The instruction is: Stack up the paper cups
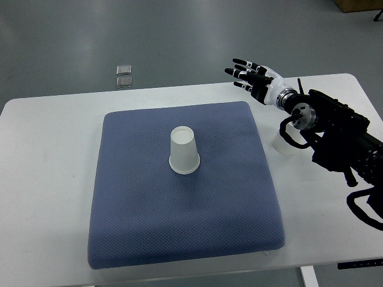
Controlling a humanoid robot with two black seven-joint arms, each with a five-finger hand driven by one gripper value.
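A white paper cup [183, 150] stands upside down near the middle of the blue pad [137, 221]. A second white cup [283, 144] stands on the white table just right of the pad, mostly hidden under my right forearm. My right hand [250, 76] is raised above the pad's far right corner, fingers spread and holding nothing. It is well to the right of and beyond the middle cup. The left arm does not show.
The white table [48, 179] carries the blue pad. Two small grey squares [124, 75] lie on the floor beyond the table's far edge. My black right arm [341, 134] covers the table's right side.
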